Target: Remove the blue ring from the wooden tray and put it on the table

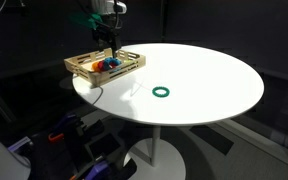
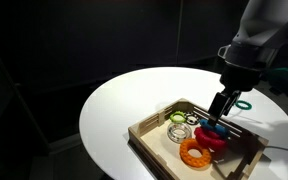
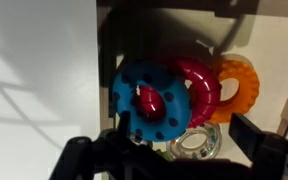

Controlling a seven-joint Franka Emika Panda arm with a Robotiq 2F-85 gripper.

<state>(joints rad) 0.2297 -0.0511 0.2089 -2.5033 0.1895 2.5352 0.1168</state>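
The claw (image 2: 220,108) is open. The blue ring (image 3: 132,88) lies tilted in the tray (image 2: 150,130), right under the claw, between its two fingers, touching the red ring (image 3: 199,85). Going straight down looks right.

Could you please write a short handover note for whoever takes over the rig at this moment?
Gripper: open, low over the wooden tray, directly above the blue ring.
Blue ring: lies in the tray, against the red ring; not gripped.
Table: holds the tray and a green ring, which is not part of the job.
Done: approach only.
Left: close on the blue ring, lift it out, set it on the table.
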